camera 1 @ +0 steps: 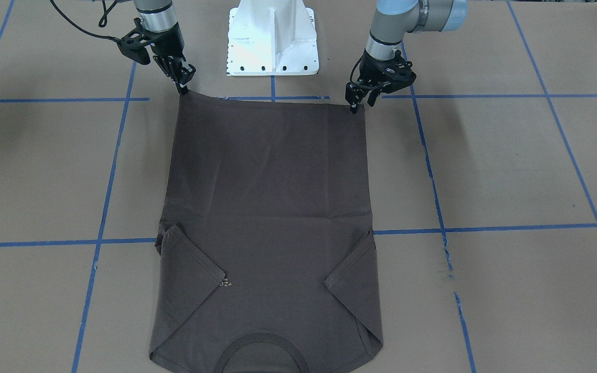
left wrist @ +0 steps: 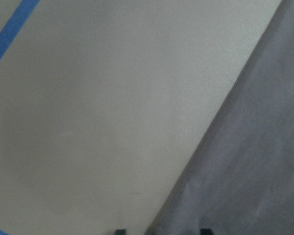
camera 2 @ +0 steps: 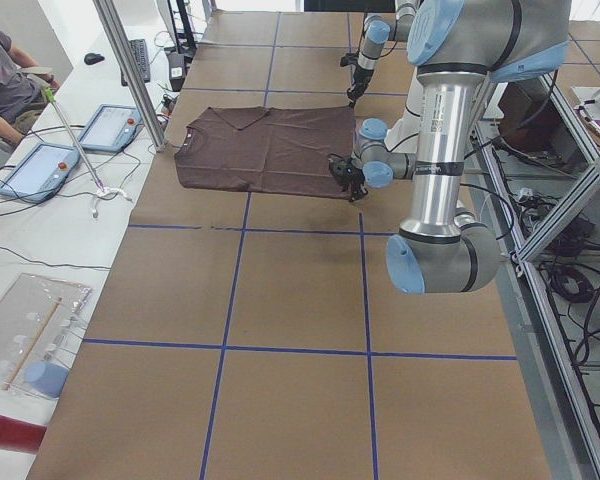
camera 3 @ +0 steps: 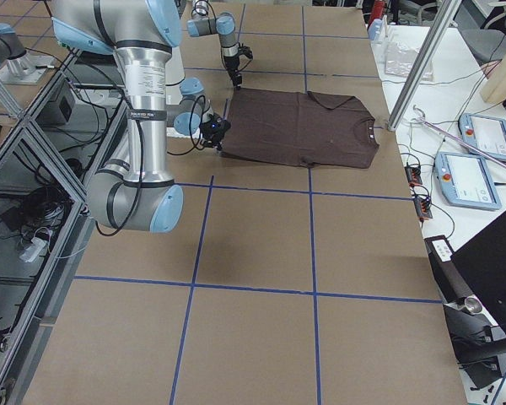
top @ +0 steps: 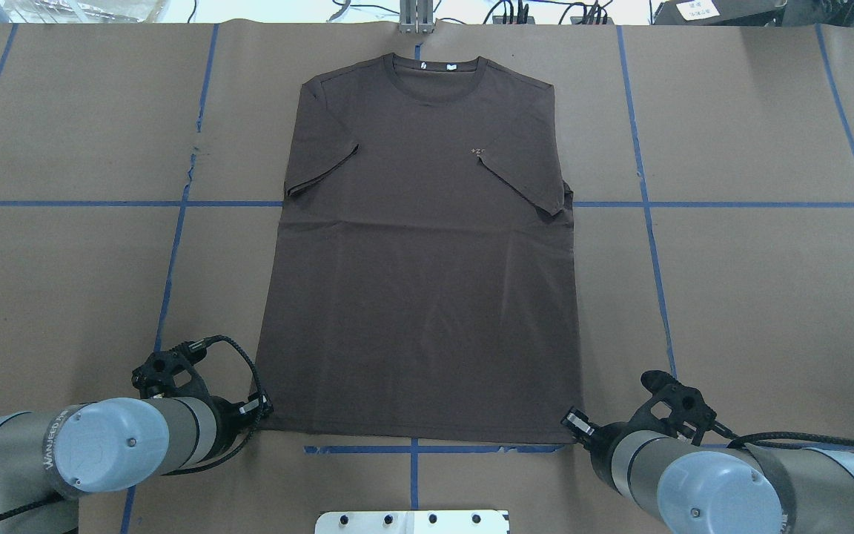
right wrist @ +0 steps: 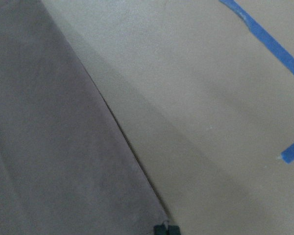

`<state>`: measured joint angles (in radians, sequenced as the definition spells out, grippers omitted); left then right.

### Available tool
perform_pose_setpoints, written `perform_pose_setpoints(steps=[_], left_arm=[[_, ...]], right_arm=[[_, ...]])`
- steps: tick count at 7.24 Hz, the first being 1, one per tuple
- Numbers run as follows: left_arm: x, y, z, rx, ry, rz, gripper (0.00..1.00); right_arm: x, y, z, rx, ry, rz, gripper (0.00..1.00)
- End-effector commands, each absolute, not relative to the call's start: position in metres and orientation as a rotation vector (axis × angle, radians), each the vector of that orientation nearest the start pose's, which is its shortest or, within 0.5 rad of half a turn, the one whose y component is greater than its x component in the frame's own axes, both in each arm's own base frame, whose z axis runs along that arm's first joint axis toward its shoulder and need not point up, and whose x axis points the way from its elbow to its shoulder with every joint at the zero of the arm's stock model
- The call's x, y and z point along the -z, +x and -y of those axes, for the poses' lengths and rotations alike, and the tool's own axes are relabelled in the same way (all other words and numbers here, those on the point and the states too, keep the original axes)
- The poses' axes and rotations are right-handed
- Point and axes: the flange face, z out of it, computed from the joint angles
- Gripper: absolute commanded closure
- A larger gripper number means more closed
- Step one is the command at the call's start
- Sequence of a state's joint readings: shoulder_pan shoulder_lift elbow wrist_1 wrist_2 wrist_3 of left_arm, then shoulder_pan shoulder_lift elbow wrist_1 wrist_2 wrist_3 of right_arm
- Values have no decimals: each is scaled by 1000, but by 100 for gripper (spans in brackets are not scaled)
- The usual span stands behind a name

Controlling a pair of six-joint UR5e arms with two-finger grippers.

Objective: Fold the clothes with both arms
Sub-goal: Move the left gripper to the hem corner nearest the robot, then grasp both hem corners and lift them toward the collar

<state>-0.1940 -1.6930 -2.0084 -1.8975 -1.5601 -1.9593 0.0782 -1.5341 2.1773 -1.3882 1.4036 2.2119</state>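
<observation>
My left gripper (top: pixel 262 410) sits at the 7 o'clock hem corner of the T-shirt (top: pixel 419 282), jaws spread, the corner's edge running in between them. My right gripper (top: pixel 572 423) is at the 5 o'clock hem corner, fingertips pressed together and pinching the cloth, which peaks up slightly there. The shirt lies flat and front up on the tabletop (top: pixel 731 297), its hem nearest me along a blue tape line (top: pixel 427 449). Farther out, the 10 o'clock sleeve (top: pixel 319 167) and the 2 o'clock sleeve (top: pixel 527 178) are folded inward over the chest. The pale lettering (top: pixel 479 152) is just beside the latter. Farthest, at 12 o'clock, is the collar (top: pixel 436 74) with white tags (top: pixel 451 67) inside.
</observation>
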Motion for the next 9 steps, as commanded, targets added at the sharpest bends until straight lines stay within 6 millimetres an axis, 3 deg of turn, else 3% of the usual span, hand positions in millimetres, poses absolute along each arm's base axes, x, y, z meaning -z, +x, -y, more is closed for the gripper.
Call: perform_pose_setpoints(steps=[1,3,4,5,6,8,9], left_arm=[[-354,485,232,560,-87,-909,100],[-333,479,218,542,-101,-910,100],[-314,474,198,524,-132,-932,100],[-303,478,161,533,-205,-922,100],[-292,474,146,519,-231,-927,100],[-266,450,134,496,-242,-894,100],[-250,449,141,494,-239,-903,100]], right_arm=[[-345,-456,186,-745,-80,857,100],[-338,-452,186,-745,-84,872,100],[-335,-442,183,-742,-94,875,100],[-329,-424,171,-719,-138,873,100],[-325,-393,153,-681,-172,864,100],[-304,-378,147,-670,-192,907,100],[-294,-370,169,-722,-174,939,100]])
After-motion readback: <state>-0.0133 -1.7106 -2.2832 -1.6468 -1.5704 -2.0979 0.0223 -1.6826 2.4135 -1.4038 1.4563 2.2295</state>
